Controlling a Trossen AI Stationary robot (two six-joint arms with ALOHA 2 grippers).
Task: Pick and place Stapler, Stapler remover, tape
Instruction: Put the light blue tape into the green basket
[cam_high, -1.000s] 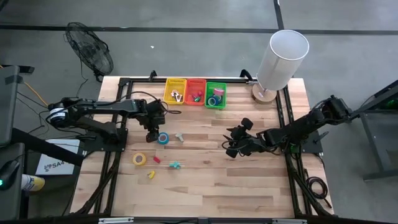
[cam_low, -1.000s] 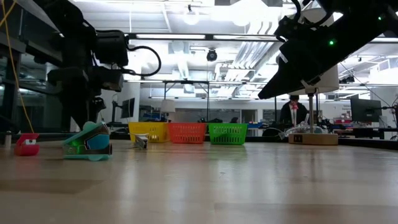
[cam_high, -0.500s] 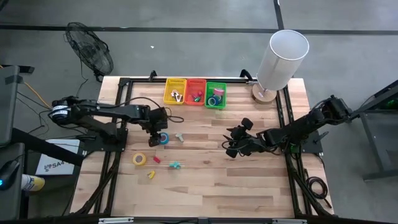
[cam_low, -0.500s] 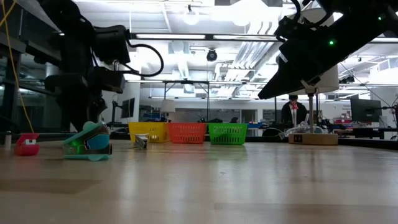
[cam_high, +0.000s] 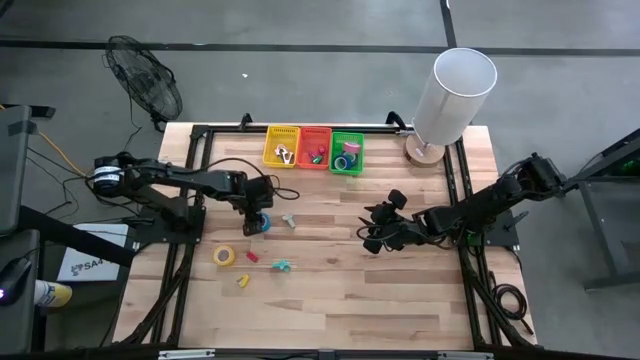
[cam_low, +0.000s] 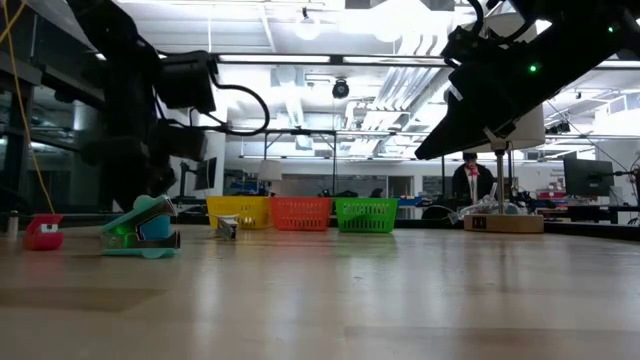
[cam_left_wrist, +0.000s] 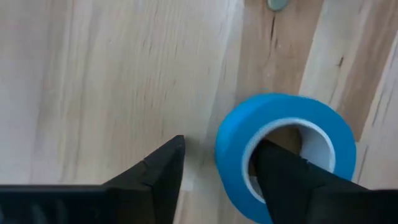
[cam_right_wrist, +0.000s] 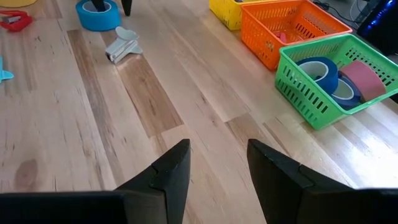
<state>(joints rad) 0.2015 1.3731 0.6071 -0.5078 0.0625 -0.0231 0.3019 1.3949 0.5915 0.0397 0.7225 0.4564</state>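
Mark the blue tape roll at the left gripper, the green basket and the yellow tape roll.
blue tape roll (cam_left_wrist: 231, 140): left wrist view, outer blue wall.
green basket (cam_right_wrist: 292, 81): right wrist view, front mesh wall.
yellow tape roll (cam_high: 218, 257): high view, ring's left side.

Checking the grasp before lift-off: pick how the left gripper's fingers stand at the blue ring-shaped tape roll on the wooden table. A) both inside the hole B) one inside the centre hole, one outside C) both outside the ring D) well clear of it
B: in the left wrist view one of the left gripper's fingers is inside the blue ring-shaped tape roll's hole, the other outside its wall.

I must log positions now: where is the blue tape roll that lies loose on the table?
In the high view, the blue tape roll lies on the table's left half, beneath the left gripper, one finger in its hole, with a small grey stapler remover just beside.
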